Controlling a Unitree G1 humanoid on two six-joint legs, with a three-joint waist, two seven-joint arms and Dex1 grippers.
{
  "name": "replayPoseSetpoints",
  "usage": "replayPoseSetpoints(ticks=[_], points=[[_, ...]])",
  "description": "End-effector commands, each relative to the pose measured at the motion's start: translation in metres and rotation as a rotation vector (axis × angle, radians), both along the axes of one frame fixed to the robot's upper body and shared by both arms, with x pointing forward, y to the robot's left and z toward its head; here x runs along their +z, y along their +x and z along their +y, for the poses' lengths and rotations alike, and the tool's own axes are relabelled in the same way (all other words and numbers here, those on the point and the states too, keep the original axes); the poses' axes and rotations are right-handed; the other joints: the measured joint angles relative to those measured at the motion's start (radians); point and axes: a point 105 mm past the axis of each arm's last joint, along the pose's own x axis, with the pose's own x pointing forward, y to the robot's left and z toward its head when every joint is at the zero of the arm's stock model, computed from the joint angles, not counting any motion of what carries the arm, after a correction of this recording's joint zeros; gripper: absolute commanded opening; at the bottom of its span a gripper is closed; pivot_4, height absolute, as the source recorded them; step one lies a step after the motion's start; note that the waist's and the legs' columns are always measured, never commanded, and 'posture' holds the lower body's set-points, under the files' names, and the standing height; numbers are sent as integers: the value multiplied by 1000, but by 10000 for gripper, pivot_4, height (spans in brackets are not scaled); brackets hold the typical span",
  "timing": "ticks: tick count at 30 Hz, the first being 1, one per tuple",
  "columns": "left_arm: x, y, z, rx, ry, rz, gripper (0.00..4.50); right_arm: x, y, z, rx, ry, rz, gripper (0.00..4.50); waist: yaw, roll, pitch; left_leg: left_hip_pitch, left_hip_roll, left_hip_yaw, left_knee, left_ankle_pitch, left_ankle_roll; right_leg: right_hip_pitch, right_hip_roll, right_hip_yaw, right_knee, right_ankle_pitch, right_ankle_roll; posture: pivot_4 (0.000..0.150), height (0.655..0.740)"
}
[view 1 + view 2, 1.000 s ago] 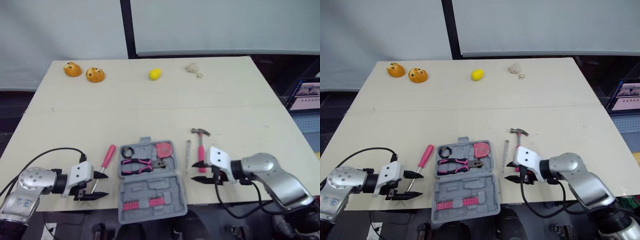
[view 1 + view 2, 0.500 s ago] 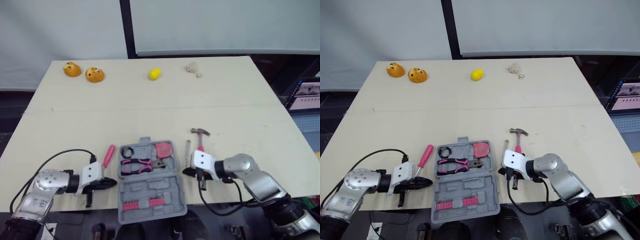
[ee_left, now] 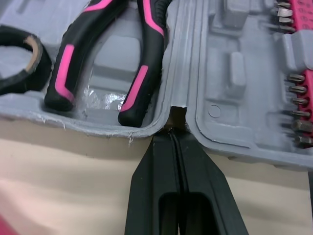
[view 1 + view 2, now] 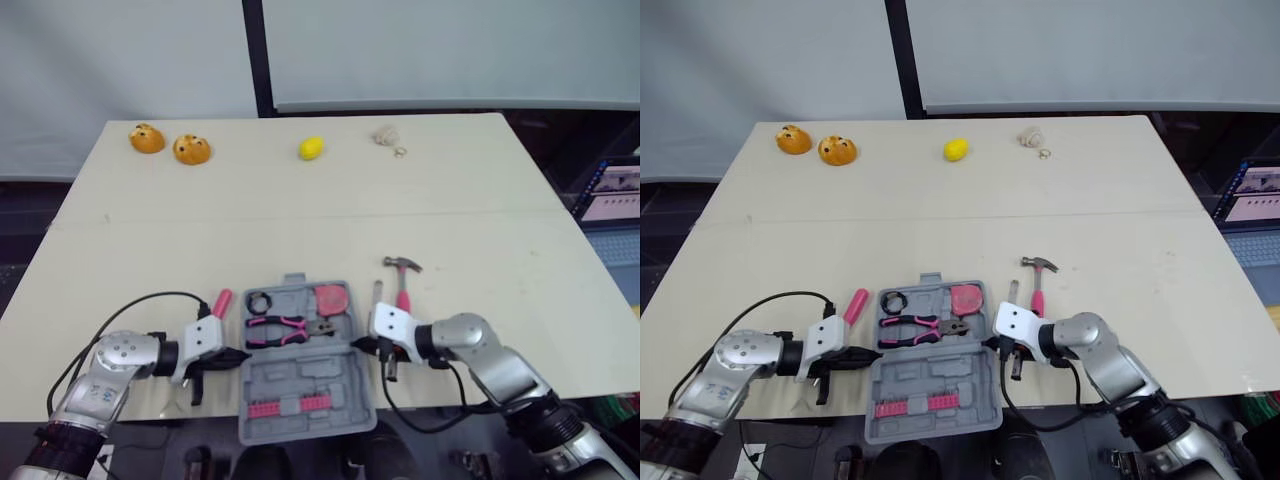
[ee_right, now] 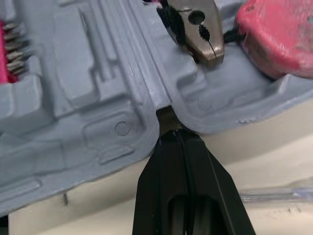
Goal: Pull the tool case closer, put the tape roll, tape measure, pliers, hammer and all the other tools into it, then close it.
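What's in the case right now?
The far half of the case holds the tape roll, pliers and tape measure; the near half holds a row of bits. The hammer and pink screwdriver lie outside on the table. Anything under the pliers is covered.

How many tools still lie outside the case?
3: pink-handled screwdriver left of the tool case; slim screwdriver just right of it; hammer beside that. Others may be hidden under the arms.

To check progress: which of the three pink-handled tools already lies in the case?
The pliers: they lie in the far half of the case, while the hammer lies on the table to its right and the screwdriver to its left.
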Motion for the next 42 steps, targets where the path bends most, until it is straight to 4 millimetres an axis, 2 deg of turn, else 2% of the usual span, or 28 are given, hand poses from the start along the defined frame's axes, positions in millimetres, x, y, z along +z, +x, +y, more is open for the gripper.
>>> replayPoseSetpoints(ticks=[1,3,7,16,26,33,42], points=[[5,11,-11,-17,-10,-60,454,11,3,10,6,52,-30,0,1,0,0,0,0,0,0,0,0,0,0,0,0,0,0,1500,7292],[10,24,-13,15,-26,-81,454,13,4,11,0,60,-31,0,3,0,0,0,0,0,1,0,0,0,-1,0,1,0,0,1500,7292],[12,34,-15,20,-27,-85,454,16,11,11,-22,72,-37,0,1,-1,0,0,-1,0,1,1,1,0,0,0,1,0,0,1500,7292],[6,56,-19,-8,29,-97,454,22,47,2,-128,53,-79,0,0,-1,-1,0,-1,0,1,2,0,0,0,-1,2,0,0,1500,7292],[9,77,-17,17,37,-145,454,25,51,10,-96,57,-66,0,2,-1,-1,0,-2,0,2,3,1,0,-2,-1,5,0,0,1500,7292],[7,79,-17,-2,51,-136,454,25,52,11,-92,56,-68,0,1,0,-1,0,-1,0,2,3,0,0,-1,-1,5,0,0,1500,7292],[-2,64,-19,-30,43,-95,454,27,55,9,-102,53,-75,0,-1,0,-1,0,-1,0,2,3,0,0,-1,-1,6,0,0,1500,7292]])
